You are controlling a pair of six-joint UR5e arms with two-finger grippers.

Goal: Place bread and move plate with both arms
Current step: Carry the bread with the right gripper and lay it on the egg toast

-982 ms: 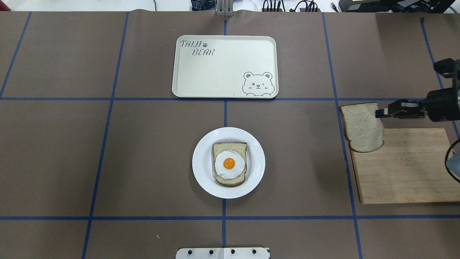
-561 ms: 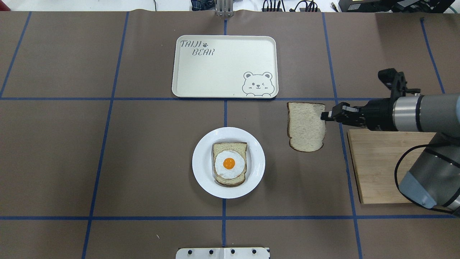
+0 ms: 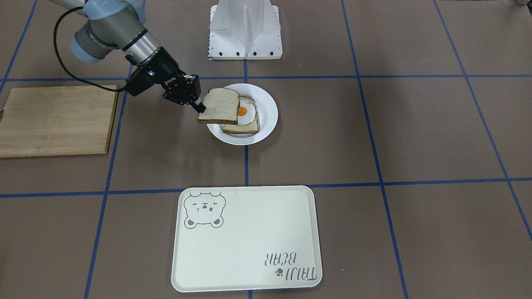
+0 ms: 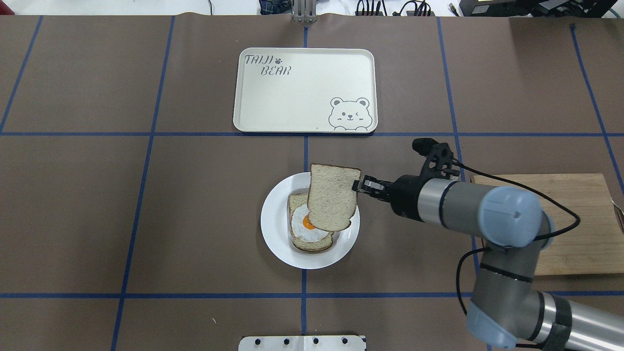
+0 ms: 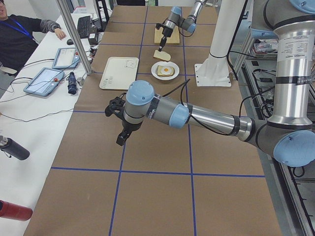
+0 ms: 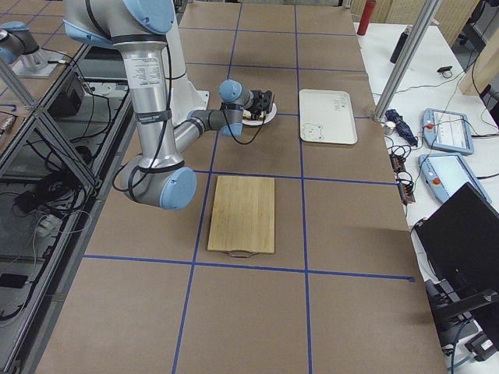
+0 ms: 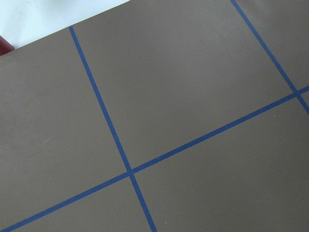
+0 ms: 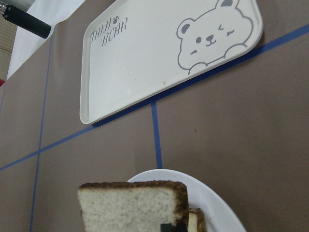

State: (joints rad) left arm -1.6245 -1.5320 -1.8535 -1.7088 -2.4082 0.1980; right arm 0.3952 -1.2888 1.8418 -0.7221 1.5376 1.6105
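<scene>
My right gripper [image 4: 358, 185] is shut on one edge of the plain bread slice [image 4: 331, 197]. It holds the slice in the air, tilted, over the right part of the white plate [image 4: 273, 239]. On the plate lies another slice topped with a fried egg [image 4: 309, 231], partly hidden under the held bread. In the front-facing view the bread [image 3: 219, 106] hangs over the plate [image 3: 268, 110] from the gripper [image 3: 201, 109]. My left gripper [image 5: 120, 140] shows only in the exterior left view, far from the plate above bare table. I cannot tell whether it is open.
A cream tray with a bear drawing [image 4: 304, 90] lies beyond the plate. A wooden cutting board [image 4: 580, 214] lies to the right, partly under my right arm. A white mount [image 3: 245, 29] stands behind the plate. Blue tape lines cross the brown table.
My right arm has carried the bread leftward from the cutting board's left edge to above the plate. The plate and egg slice have not moved.
</scene>
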